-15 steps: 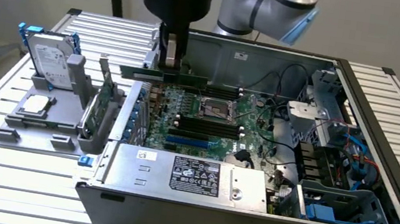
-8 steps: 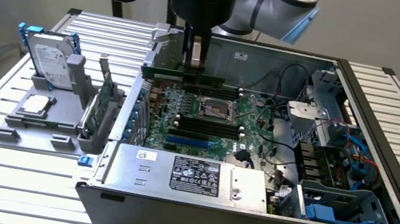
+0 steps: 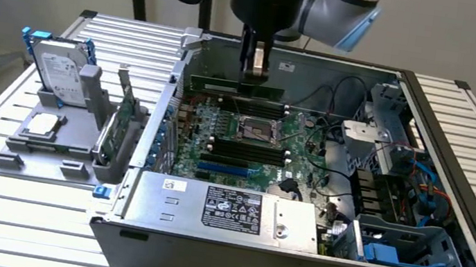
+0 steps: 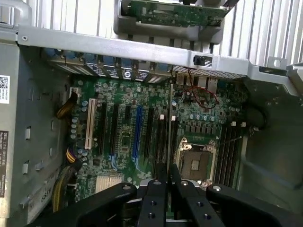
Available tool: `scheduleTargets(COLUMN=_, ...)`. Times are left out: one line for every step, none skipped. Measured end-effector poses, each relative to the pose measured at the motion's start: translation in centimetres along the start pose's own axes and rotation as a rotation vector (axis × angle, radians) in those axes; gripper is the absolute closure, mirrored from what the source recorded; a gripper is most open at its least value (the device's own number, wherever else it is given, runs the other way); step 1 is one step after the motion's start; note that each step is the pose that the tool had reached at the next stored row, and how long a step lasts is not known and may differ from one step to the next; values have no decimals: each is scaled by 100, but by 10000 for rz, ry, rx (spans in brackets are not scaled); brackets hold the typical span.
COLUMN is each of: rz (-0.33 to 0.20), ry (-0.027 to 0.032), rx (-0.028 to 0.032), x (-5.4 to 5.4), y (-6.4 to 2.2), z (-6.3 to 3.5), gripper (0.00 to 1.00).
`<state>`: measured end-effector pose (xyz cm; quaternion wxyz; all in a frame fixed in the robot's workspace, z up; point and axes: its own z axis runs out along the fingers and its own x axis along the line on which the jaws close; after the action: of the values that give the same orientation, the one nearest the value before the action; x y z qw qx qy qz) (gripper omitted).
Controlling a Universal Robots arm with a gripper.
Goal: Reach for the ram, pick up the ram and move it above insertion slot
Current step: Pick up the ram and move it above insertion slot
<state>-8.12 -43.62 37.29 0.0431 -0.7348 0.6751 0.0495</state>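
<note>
Over the open computer case [image 3: 456,171], the fingers [image 3: 256,62] grip the ram [image 3: 235,88] edgewise.

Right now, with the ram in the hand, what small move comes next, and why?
Probably lower it toward the insertion slot. The hand is shut on the ram, which hangs on the near side of the CPU socket, over the black insertion slot. Stick and slot look roughly parallel, so no turn seems needed.

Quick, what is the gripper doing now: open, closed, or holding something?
Gripper: closed on the ram, holding it over the motherboard inside the computer case.
</note>
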Motion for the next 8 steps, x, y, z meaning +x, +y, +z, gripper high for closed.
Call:
scheduleTargets(rz=0, ry=7, rx=-1, x=-30, y=-32, z=13, gripper=86)
scheduleTargets(rz=0, ry=16, rx=-1, x=-62, y=-67, z=26, gripper=86)
scheduleTargets(rz=0, ry=22, rx=-2, x=-92, y=-99, z=39, gripper=86)
scheduleTargets(rz=0, ry=31, rx=-3, x=-122, y=-131, z=51, gripper=86)
scheduleTargets(rz=0, ry=39, rx=-3, x=-152, y=-161, z=63, gripper=86)
scheduleTargets(rz=0, ry=47, rx=-4, x=-181, y=-190, z=74, gripper=86)
scheduleTargets(rz=0, ry=55, rx=-4, x=-209, y=-218, z=84, gripper=86)
scheduleTargets(rz=1, ry=63, rx=-5, x=-234, y=-244, z=93, gripper=86)
